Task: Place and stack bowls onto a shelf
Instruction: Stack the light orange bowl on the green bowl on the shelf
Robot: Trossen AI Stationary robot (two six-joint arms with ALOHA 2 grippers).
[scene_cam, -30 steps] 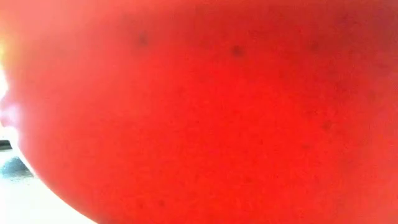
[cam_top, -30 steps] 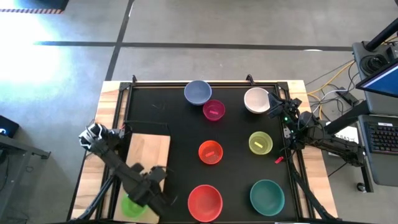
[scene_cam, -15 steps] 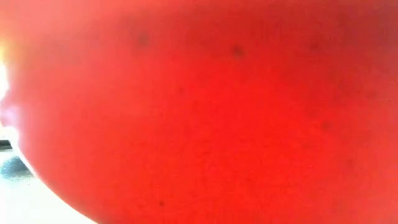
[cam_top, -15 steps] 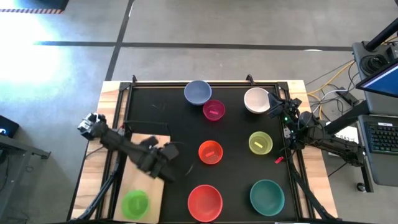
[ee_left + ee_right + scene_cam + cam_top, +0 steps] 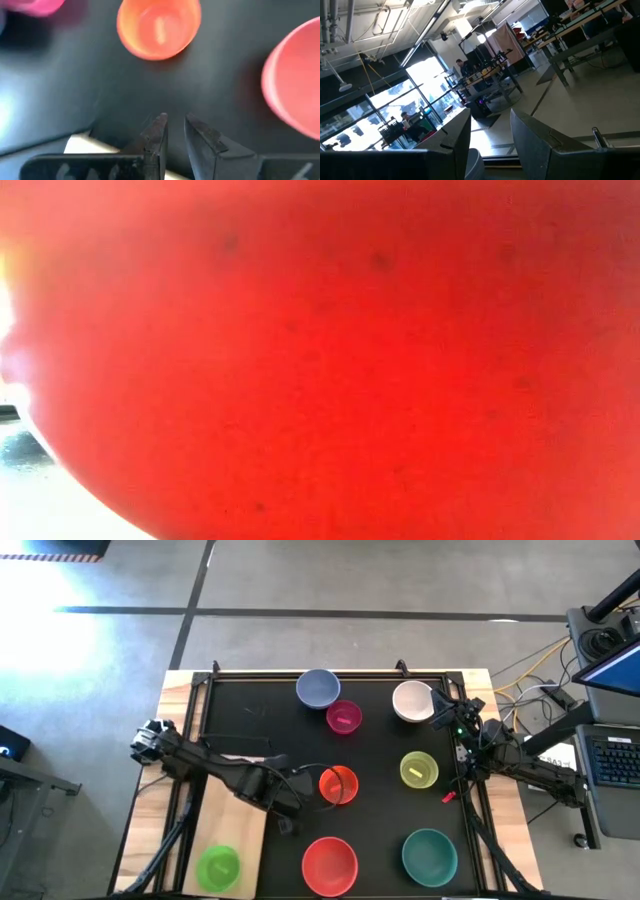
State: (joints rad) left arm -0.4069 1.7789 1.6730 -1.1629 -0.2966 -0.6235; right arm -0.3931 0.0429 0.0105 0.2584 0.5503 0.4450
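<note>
Jaws nearly closed and holding nothing, the left gripper hangs over the black tabletop facing the orange bowl, with the red bowl beside it. A second ago it stood over the green bowl, now alone on the shelf. The right gripper, partly open and empty, waits beside the white bowl.

low view blocked | red bowl fills it (blurred)
</note>
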